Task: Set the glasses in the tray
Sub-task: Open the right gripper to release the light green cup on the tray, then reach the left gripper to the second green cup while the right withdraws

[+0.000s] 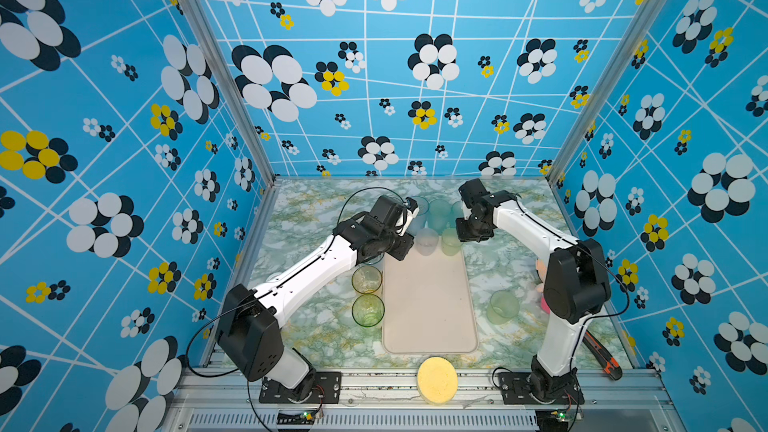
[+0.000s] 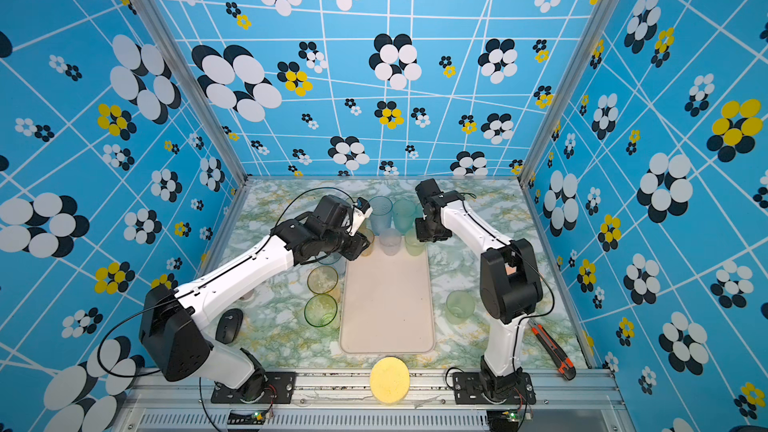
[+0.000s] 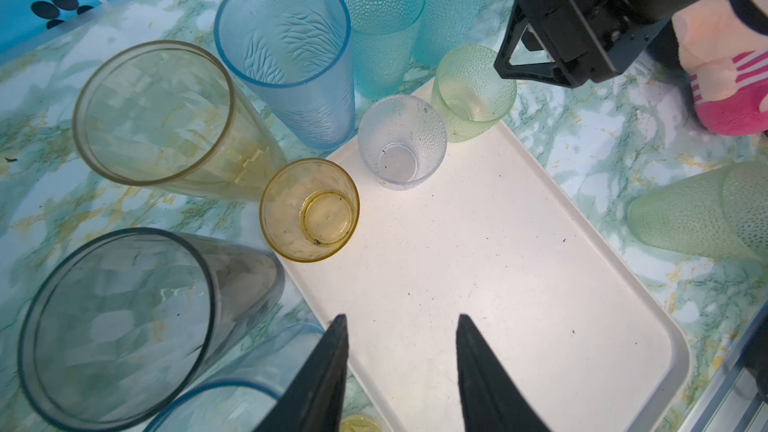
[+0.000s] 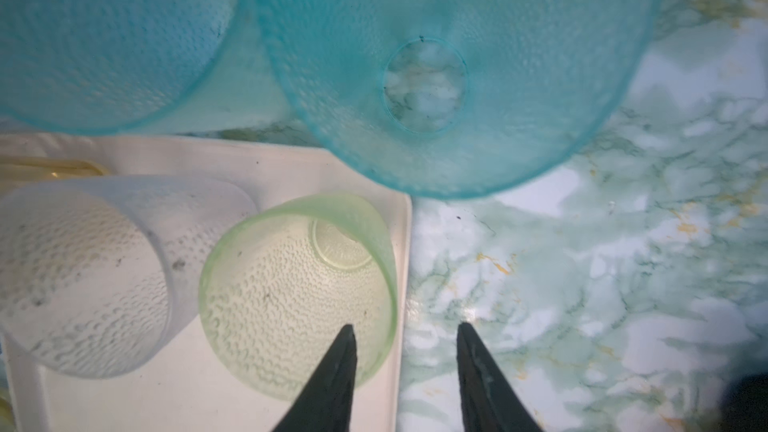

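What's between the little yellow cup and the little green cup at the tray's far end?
The small clear cup, standing upright on the tray; the left wrist view shows it.

The enclosure is closed on three sides by bright blue panels, crossed by thin white lines and scattered with flower clusters of white, black and yellow ovals. The back wall [image 1: 395,76] is joined to the left wall [image 1: 104,160] and the right wall [image 1: 685,160] by bare aluminium posts [image 1: 218,68] at the two far corners. The tabletop [image 1: 328,338] is covered in a glossy marble pattern of white, green and ochre veins. Along its near edge a slotted aluminium rail [image 1: 382,382] is fixed, and a ventilation grille [image 1: 374,421] is seen in front of it. Everything is lit evenly and brightly.
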`<state>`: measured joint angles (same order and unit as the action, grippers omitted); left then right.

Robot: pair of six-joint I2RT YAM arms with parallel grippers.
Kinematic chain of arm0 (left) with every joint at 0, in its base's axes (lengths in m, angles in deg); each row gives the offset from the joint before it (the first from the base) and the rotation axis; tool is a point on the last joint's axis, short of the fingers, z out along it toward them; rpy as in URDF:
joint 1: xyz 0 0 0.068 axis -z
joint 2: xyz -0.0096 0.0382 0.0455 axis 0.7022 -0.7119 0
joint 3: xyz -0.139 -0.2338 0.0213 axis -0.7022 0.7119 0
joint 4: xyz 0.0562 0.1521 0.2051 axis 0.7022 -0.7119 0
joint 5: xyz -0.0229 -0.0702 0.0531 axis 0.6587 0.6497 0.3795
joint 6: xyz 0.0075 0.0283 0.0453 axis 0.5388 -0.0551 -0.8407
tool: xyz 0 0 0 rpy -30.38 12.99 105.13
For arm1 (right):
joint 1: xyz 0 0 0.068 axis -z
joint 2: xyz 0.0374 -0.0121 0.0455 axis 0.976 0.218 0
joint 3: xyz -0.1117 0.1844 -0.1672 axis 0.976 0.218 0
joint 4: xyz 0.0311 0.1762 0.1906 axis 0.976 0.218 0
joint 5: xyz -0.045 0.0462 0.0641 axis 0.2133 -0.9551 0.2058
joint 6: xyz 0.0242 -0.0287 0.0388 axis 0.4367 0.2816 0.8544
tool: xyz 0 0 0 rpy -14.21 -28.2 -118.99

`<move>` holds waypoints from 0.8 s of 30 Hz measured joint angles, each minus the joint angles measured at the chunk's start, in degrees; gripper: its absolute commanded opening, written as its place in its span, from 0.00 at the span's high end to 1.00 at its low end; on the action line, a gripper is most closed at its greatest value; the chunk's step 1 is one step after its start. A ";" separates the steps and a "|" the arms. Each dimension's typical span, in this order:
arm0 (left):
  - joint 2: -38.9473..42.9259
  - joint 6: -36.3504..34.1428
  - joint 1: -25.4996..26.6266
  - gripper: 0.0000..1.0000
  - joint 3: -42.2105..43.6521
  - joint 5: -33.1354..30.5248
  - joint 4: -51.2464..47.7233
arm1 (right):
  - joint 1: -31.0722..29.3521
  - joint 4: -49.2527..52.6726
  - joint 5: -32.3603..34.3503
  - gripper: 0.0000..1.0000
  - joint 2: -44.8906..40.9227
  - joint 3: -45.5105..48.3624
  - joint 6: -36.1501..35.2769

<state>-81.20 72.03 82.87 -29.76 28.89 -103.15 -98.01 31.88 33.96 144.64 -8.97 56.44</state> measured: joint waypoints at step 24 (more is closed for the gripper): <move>-18.69 0.61 23.10 0.67 -19.32 1.46 -7.96 | 23.61 -10.51 -6.95 0.52 -27.32 28.48 3.91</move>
<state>-99.88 72.64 105.97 -49.09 30.36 -111.11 -74.41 21.37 27.01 117.32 19.51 60.35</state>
